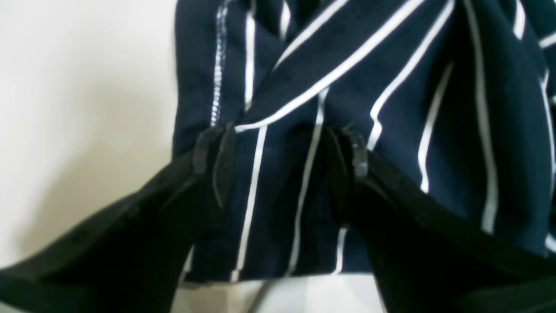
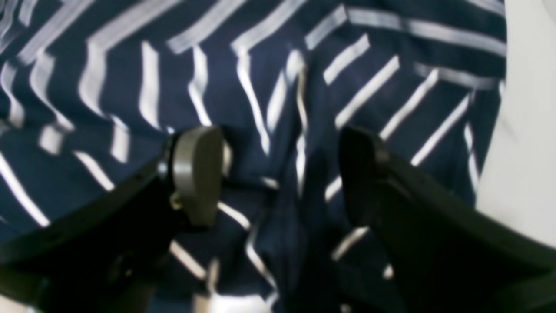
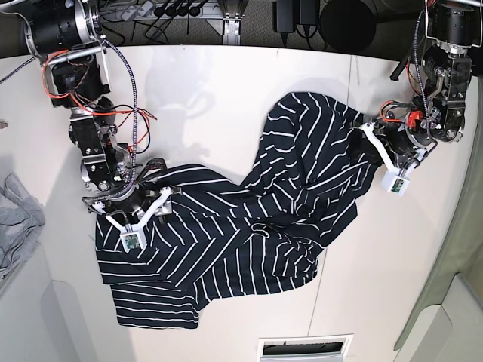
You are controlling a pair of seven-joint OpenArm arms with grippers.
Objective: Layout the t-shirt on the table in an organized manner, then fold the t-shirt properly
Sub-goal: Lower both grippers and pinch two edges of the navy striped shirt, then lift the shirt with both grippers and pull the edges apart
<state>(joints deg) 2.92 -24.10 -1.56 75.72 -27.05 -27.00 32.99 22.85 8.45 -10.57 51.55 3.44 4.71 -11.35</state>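
Your t-shirt (image 3: 249, 219) lies bunched from 8 to 2 o'clock across the surface (image 3: 211, 83): not spread, no fold made. Left gripper (image 1: 280, 152) and right gripper (image 2: 280, 174) fingers stand apart, clamping nothing.

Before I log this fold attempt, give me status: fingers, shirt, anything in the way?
Left gripper open over shirt edge. Right gripper open over rumpled cloth. T-shirt bunched, not flat, on table. Nothing blocking.

table (image 3: 226, 98): white, dark seam | on it: t-shirt (image 3: 249, 226), rumpled
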